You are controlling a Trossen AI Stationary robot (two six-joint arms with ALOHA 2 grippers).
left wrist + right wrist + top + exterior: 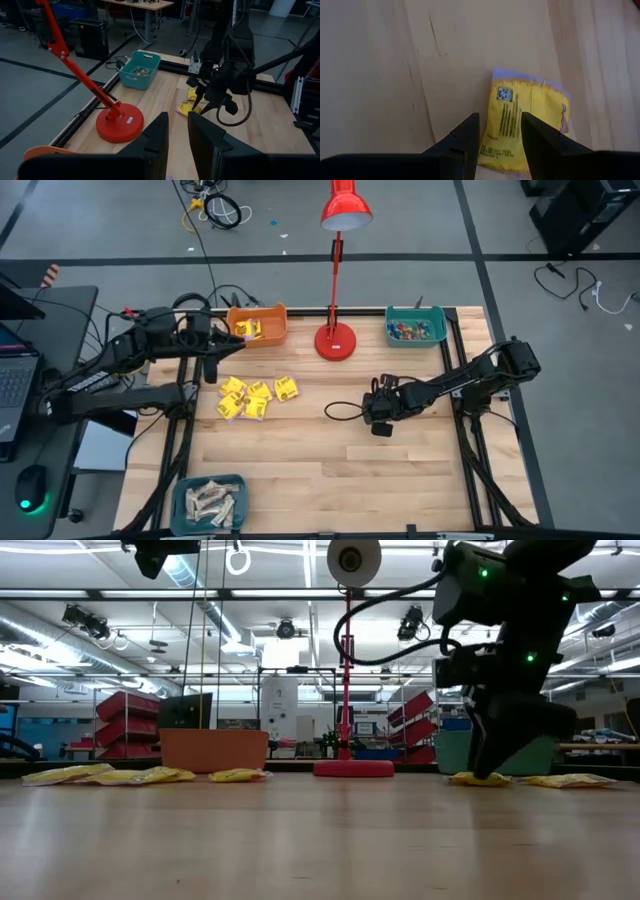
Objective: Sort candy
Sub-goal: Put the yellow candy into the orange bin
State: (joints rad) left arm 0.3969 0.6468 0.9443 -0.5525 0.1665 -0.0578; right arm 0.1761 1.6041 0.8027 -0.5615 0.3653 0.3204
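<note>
While we hover low: right gripper (499,137) spread, straddling yellow square foil packet (525,125) on wooden table (400,470).
Left gripper (176,142): part-open, empty, near our table's far-left edge.

Floor: grey concrete (120,220) crossed by dark tape lines.
Cables: black and yellow cords (212,208) lie coiled on the floor beyond the table; more cords (575,285) at the right.
Table: pale wooden top (330,470) in a black frame.
Lamp: red desk lamp (338,270) with a round base on the table's far edge.
Side desk: dark, with a laptop (12,380) and a mouse (32,488) glowing green.
Ceiling: white beams with long strip lights (90,600).
Far room: red shelving bins (125,725), benches and equipment.
</note>
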